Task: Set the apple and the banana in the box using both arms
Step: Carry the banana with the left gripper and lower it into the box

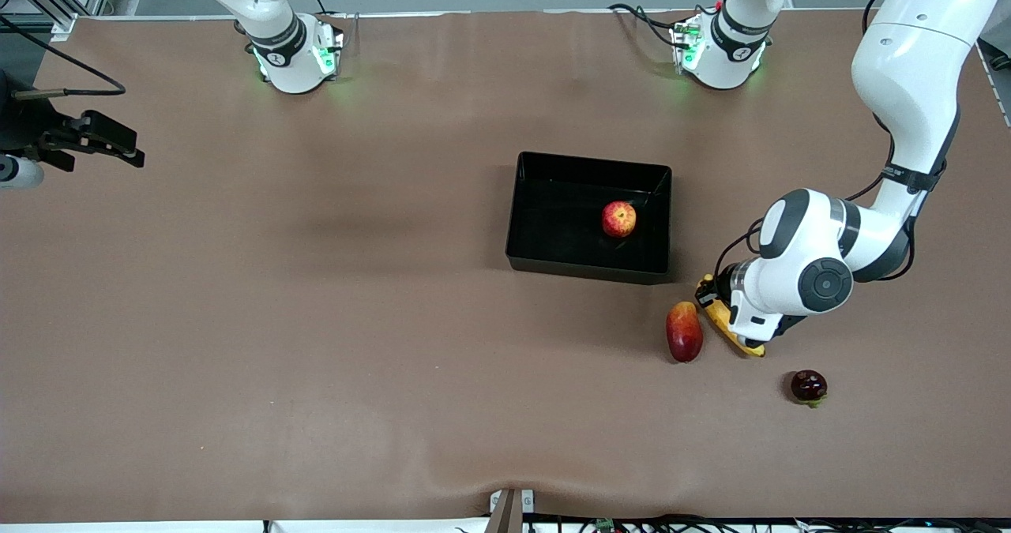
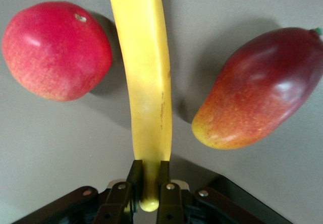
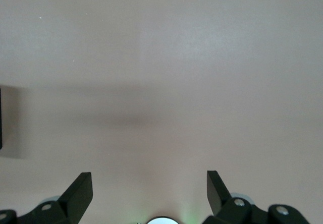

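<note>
The apple (image 1: 619, 219) lies inside the black box (image 1: 588, 269), toward the left arm's end of it. The banana (image 2: 146, 72) lies on the table just off the box's corner, nearer the front camera, and shows as a yellow strip (image 1: 749, 348) under the left wrist. My left gripper (image 2: 148, 167) is shut on one end of the banana, with a dark finger on each side. My right gripper (image 3: 149, 181) hangs open over bare table at the right arm's end (image 1: 130, 152), holding nothing.
A red-and-yellow mango-like fruit (image 1: 684, 332) (image 2: 260, 90) lies right beside the banana. A round red fruit (image 1: 809, 385) (image 2: 55, 50) sits on the banana's other flank, nearer the front camera. Brown mat covers the table.
</note>
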Controlling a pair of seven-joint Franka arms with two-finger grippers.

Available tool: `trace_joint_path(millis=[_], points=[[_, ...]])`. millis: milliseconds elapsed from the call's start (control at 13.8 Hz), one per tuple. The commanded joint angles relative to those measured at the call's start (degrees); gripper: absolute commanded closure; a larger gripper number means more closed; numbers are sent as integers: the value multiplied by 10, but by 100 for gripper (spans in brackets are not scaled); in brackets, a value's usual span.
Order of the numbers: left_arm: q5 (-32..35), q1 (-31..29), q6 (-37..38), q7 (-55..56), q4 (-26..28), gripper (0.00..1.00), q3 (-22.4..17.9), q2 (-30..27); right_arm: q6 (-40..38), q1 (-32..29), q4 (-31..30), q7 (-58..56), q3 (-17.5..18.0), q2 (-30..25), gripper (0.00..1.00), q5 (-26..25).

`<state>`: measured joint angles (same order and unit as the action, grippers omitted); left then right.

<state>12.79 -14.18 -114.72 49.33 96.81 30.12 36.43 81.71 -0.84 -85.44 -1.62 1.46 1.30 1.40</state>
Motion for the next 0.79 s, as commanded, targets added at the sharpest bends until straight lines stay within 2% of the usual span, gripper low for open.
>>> trace_joint_path(millis=[0,289,722], points=[[14,3,9,-1,-2,100,8,-43,11,-2,-10,-14,4,-8,0,-6],[14,4,32,-2,-10,100,40,-98,11,-3,-9,-22,4,-9,0,-10],[13,-1,54,-2,-15,100,166,-156,8,-1,2,-15,7,-3,0,-2]])
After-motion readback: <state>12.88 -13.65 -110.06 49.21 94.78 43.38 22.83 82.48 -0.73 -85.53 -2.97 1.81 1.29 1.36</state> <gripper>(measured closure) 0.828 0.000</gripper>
